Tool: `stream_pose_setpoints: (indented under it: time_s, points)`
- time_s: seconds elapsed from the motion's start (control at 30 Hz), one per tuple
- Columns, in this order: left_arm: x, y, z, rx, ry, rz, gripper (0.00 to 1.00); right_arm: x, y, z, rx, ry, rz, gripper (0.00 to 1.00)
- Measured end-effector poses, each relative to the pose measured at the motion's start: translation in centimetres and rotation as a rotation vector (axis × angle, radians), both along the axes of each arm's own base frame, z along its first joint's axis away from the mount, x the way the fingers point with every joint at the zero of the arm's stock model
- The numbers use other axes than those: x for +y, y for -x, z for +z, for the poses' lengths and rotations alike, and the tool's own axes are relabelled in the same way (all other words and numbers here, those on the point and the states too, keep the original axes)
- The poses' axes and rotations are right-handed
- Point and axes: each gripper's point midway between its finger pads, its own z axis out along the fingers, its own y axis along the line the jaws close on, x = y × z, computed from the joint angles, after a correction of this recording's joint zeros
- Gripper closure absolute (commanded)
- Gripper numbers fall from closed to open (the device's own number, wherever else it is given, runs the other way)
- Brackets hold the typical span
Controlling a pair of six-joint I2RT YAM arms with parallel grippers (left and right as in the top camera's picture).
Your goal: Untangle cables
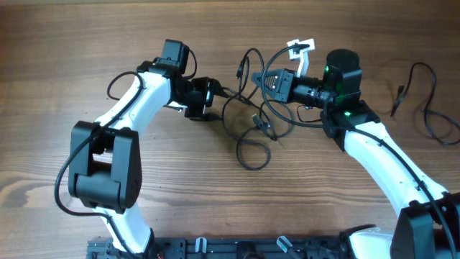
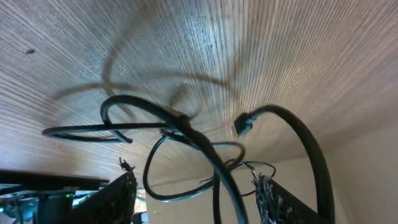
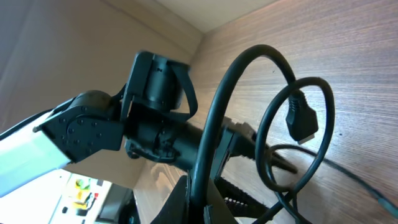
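Note:
The cables (image 1: pixel 260 122) are a loose tangle of thin black loops in the middle of the wooden table, between my two grippers. My left gripper (image 1: pixel 207 99) points right at the tangle's left edge. In the left wrist view its fingers (image 2: pixel 196 183) are wide apart, and cable strands (image 2: pixel 186 127) with a small plug (image 2: pixel 244 124) pass between and above them. My right gripper (image 1: pixel 277 83) points left at the tangle's upper right. In the right wrist view it (image 3: pixel 202 199) is shut on a cable (image 3: pixel 217 118) that arches up and loops past a plug (image 3: pixel 301 121).
Another thin black cable (image 1: pixel 429 119) lies apart at the far right. A small white camera mount sits on the right gripper. The left arm (image 3: pixel 155 124) fills the background of the right wrist view. The arm bases stand at the front edge.

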Motion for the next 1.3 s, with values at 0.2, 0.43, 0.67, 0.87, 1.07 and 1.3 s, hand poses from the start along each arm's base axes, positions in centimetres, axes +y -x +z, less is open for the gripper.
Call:
stream_pose_setpoints:
  time_s: [0.2,0.43,0.67,0.87,1.07,1.3]
  points:
    - [-0.4,-1.6,0.4,-0.052,0.016,0.032,0.37,0.1,0.3,0.1,0.002,-0.006,0.018,0.96]
    - [-1.7,-1.9,0.8,-0.084,0.033,0.017,0.34,0.2,0.3,0.1,0.002,-0.008,0.021,0.95]
    - [-4.8,-0.1,0.8,-0.039,0.041,-0.011,0.50,0.2,0.3,0.1,0.002,-0.008,0.021,0.95]
    - [-5.6,0.5,0.8,-0.033,0.039,-0.026,0.74,0.2,0.4,0.1,0.003,-0.010,0.027,0.95]
    - [-5.3,0.2,0.1,-0.047,-0.017,-0.006,0.96,0.2,0.4,0.1,0.002,-0.010,0.027,0.95]
    - [-3.0,0.4,-1.4,-0.019,-0.150,0.039,0.96,0.5,0.5,1.5,-0.063,-0.038,0.056,0.96]
